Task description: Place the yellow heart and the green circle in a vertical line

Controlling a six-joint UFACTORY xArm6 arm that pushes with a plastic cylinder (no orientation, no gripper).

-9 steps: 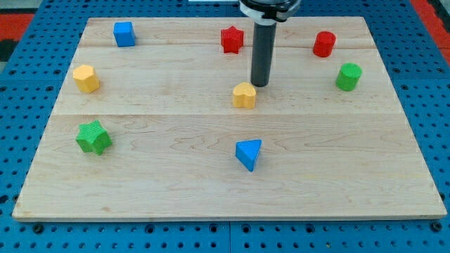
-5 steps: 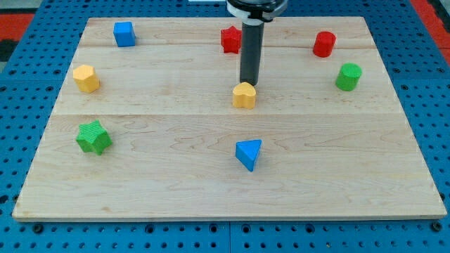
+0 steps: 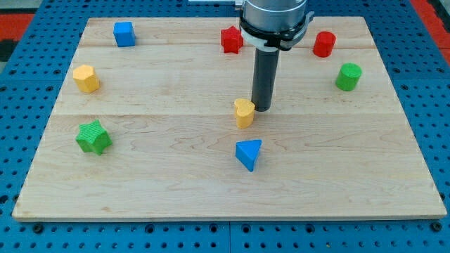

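The yellow heart lies near the middle of the wooden board. The green circle stands at the view's right, well above and to the right of the heart. My tip is down on the board, right beside the heart on its right side, touching or nearly touching it.
A blue triangle lies below the heart. A red star and a red cylinder sit near the top edge. A blue cube, a yellow hexagon and a green star are on the left.
My tip has moved from above the heart down to its right side. The yellow heart has shifted down the board and turned a little. The other blocks have not moved.
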